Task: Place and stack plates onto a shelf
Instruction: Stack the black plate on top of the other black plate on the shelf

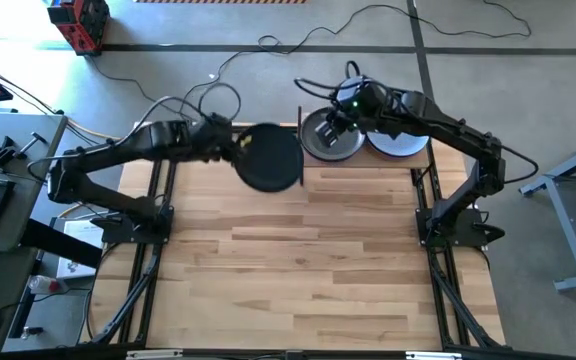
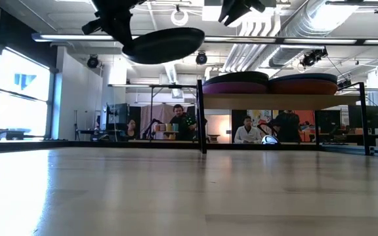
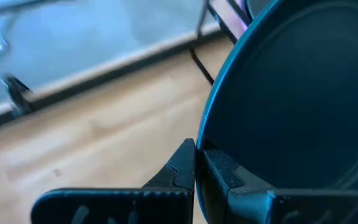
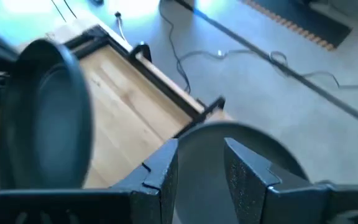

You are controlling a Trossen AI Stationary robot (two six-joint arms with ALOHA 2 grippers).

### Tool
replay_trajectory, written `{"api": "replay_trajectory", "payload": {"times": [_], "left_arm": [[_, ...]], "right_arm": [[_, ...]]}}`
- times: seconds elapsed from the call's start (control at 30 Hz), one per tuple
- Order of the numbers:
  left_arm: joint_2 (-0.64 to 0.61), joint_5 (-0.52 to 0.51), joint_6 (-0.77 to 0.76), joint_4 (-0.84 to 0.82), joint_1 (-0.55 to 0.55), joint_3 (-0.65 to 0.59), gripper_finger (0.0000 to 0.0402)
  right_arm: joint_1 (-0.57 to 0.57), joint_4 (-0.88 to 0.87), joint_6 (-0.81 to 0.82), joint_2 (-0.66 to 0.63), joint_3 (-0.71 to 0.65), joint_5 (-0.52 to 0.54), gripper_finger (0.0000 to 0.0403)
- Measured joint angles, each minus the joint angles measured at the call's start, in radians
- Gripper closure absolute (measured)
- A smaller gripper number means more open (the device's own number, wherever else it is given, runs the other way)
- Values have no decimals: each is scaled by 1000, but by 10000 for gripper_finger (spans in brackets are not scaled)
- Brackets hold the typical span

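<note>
My left gripper (image 1: 236, 146) is shut on a dark grey-black plate (image 1: 269, 158) and holds it high above the table (image 2: 164, 44), just left of the shelf (image 2: 281, 101). The shelf board carries two stacks. The left stack (image 2: 235, 84) has purple plates under a dark grey top plate (image 1: 328, 137). The right stack (image 2: 304, 83) shows a pale plate on top (image 1: 400, 143). My right gripper (image 1: 340, 117) is open and hovers above the left stack (image 4: 241, 155), clear of it. My left gripper pinches the dark plate's rim (image 3: 205, 144) between its two fingers (image 3: 178, 167), at the plate's left edge. It comes slanting down from the table's left side. The plate is lifted clear of the table and hangs roughly level, slightly tilted (image 2: 164, 44).
The shelf's black upright rods (image 2: 201, 115) stand at the far edge of the wood-plank tabletop (image 1: 298, 270), close beside the held plate. Cables lie on the floor beyond the table (image 1: 268, 45). People sit in the room behind (image 2: 247, 131).
</note>
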Motion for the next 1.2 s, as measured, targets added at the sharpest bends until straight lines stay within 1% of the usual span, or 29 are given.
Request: {"api": "replay_trajectory", "payload": {"times": [0.23,0.33,0.4,0.67,0.97,1.1,1.2], "left_arm": [[0,-17,151,121,114,4,401],[3,-9,201,127,142,4,401],[5,-6,233,121,154,4,401],[5,-5,298,123,162,4,401],[5,-4,370,125,162,4,401],[5,-4,400,125,162,4,401],[5,-5,418,125,162,4,401]], "right_arm": [[-35,95,-21,0,0,-46,295],[-44,124,1,1,0,-91,295],[-47,133,3,2,0,-98,294],[-47,173,-24,3,0,-93,294],[-46,186,46,64,2,-96,294],[-46,222,40,79,0,-97,294],[-46,252,4,78,1,-102,294]]}}
